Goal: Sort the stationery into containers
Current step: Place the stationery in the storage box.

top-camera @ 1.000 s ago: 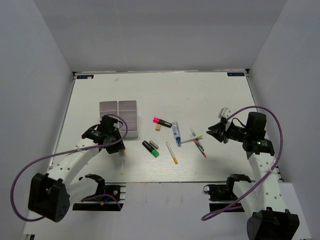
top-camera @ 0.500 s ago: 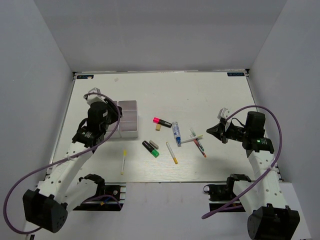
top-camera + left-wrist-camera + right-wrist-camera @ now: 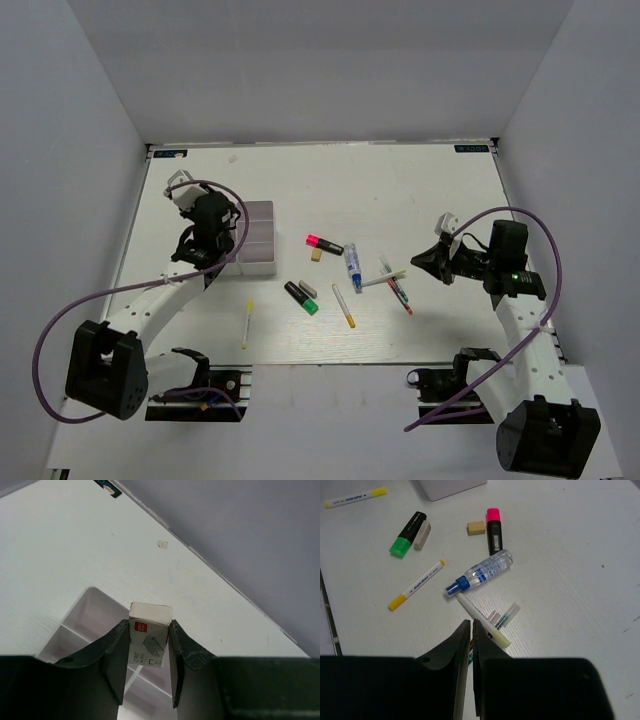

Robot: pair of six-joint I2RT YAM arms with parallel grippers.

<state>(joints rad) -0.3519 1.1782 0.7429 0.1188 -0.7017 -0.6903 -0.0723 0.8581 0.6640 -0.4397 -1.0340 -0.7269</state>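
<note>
My left fingers [image 3: 149,630] pinch a small white printed box [image 3: 151,613] by its flat sides, above the containers [image 3: 262,240] at nine o'clock on the counter [image 3: 400,190]. It carries a red logo and looks light, stiff and smooth, so a firm side grip suits it. My right fingers [image 3: 470,625] are almost closed and empty.

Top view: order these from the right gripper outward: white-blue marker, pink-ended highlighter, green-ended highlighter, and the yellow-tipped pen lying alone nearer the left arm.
Measured from the right gripper:
1. white-blue marker, mid-table, just to its left.
2. pink-ended highlighter, farther left, toward the back.
3. green-ended highlighter, left, toward the near edge.
4. yellow-tipped pen, farthest left.
</note>
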